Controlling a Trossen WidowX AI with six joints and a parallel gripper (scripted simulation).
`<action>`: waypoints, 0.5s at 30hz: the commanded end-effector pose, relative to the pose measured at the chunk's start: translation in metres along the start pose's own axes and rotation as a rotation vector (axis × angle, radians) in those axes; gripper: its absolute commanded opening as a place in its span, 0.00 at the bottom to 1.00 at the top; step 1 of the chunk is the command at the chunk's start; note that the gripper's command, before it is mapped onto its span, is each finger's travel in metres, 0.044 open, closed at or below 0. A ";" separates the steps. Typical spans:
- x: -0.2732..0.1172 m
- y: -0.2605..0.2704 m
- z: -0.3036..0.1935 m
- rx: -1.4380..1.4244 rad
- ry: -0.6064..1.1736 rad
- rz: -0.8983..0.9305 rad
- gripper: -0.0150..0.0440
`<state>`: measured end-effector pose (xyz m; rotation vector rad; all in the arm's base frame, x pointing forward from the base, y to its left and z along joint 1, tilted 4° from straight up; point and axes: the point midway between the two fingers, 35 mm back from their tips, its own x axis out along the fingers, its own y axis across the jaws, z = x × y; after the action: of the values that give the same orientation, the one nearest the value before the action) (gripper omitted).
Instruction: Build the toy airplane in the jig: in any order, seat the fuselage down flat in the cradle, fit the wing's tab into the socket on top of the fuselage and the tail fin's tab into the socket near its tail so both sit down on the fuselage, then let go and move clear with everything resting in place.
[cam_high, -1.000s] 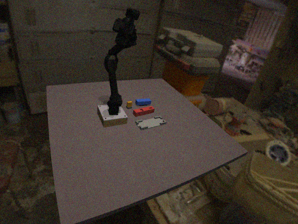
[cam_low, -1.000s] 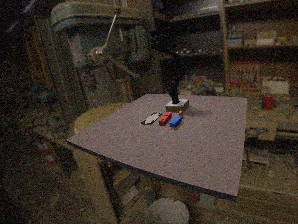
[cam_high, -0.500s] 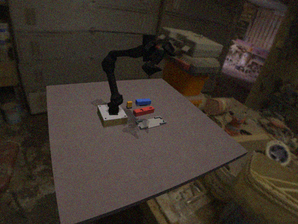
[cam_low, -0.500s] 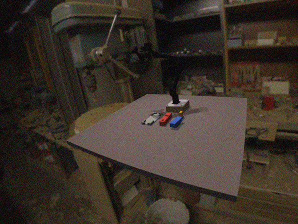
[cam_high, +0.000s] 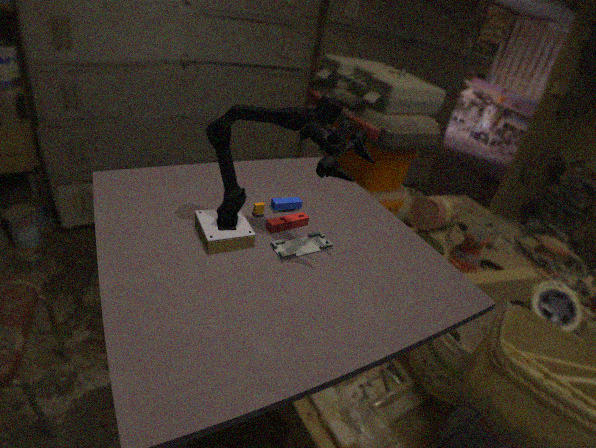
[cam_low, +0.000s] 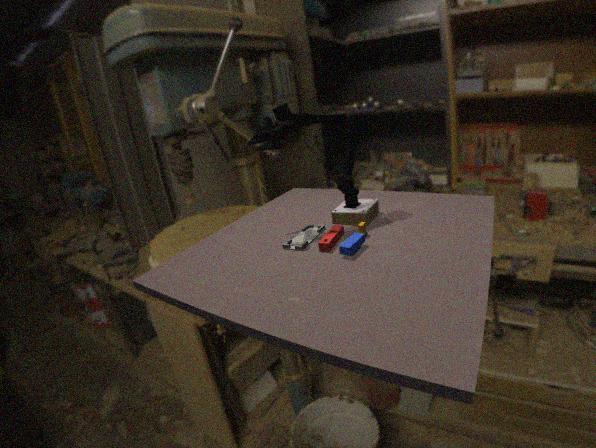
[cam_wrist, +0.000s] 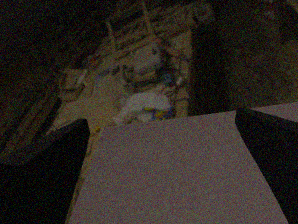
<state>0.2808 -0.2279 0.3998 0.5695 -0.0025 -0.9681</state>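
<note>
3 parts, red (cam_high: 287, 222) (cam_low: 331, 238), blue (cam_high: 286, 203) (cam_low: 352, 243) & yellow (cam_high: 258, 209) (cam_low: 362, 227), lie apart on counter (cam_high: 240, 310) (cam_low: 350, 295) (cam_wrist: 170, 170) nr jig (cam_high: 305, 247) (cam_low: 302, 239); jaws (cam_high: 348, 162) (cam_low: 260, 142) wide, w/ 0 held.

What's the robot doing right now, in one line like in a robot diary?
fingers: open, empty | red block: on table | jig: no parts in it

Single 6-joint arm (cam_high: 224, 165) (cam_low: 341, 162), dark throughout: the lower section rises steeply from its mount, and the upper section extends roughly level above the surface. The end effector (cam_high: 357, 165) (cam_low: 252, 144) (cam_wrist: 164, 120) is raised, tilted downward and empty, its 2 fingers spread wide, above the surface's edge in the top view.
</note>
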 end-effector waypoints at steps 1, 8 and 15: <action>0.007 0.018 -0.069 -0.177 0.210 0.047 1.00; -0.016 0.037 -0.188 -0.524 0.560 0.167 1.00; -0.072 0.031 -0.293 -0.903 0.893 0.312 1.00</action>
<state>0.3470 -0.0624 0.2148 0.2045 0.8962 -0.4143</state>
